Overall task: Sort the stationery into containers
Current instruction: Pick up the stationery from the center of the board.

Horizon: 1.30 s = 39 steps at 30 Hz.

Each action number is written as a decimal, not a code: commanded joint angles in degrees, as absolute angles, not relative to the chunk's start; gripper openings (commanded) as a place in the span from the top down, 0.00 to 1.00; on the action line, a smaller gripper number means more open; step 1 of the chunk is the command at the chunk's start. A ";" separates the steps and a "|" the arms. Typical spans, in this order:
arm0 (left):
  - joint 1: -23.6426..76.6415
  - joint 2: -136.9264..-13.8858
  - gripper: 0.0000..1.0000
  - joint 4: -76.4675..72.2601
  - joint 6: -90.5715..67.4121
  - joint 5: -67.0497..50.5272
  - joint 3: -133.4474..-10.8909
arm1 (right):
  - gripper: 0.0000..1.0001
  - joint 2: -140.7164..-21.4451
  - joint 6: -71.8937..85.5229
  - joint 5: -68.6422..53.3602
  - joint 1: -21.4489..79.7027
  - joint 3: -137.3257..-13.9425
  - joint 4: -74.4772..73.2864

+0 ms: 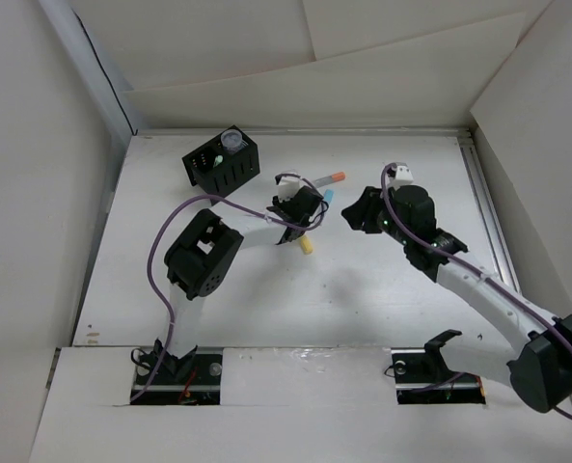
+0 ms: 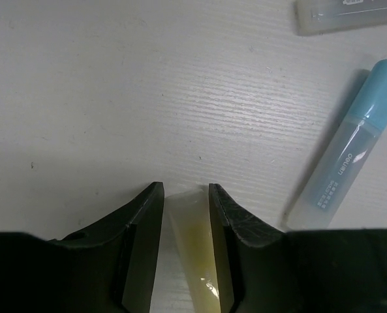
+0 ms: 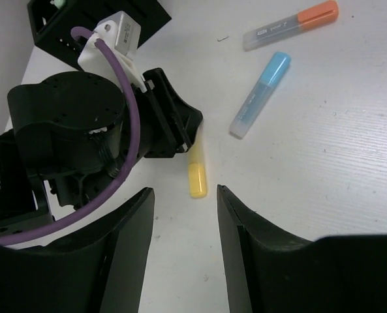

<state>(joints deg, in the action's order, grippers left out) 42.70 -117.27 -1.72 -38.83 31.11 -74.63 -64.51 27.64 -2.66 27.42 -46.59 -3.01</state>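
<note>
Three sticks lie on the tabletop (image 1: 363, 299): one yellow stick (image 3: 196, 173), one light blue stick (image 3: 260, 94) and one grey stick (image 3: 281, 27) with an orange tip. The left gripper (image 2: 183, 190) has its jaws nipped onto the yellow stick. The right gripper (image 3: 185, 190) has its jaws parted and empty. One black organiser (image 1: 230, 176), well apart, holds one round roll (image 1: 231, 141)

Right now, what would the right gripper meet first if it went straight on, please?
Probably the yellow marker on the table, whose far end sits in the left gripper; depth is hard to judge.
</note>
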 commanded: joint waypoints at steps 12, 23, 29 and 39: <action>43.51 -117.16 0.88 1.67 -39.37 31.11 -76.38 | 0.41 -62.05 26.89 -4.66 26.10 -45.36 -1.23; 42.37 -106.10 0.91 -0.26 -38.06 30.59 -75.85 | 0.39 -62.05 27.42 -5.19 25.58 -44.82 -0.18; 37.10 -98.80 0.91 -1.58 -36.83 29.27 -75.85 | 0.37 -62.05 27.42 -5.71 25.05 -44.82 -0.18; 32.63 -93.96 0.94 -0.44 -33.66 32.78 -77.52 | 0.37 -62.05 27.42 -5.71 25.05 -44.82 -0.18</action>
<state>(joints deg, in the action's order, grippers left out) 35.11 -97.69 -0.91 -35.51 30.85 -75.16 -63.07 27.49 -5.02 25.47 -44.86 -2.94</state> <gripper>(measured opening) 0.232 0.624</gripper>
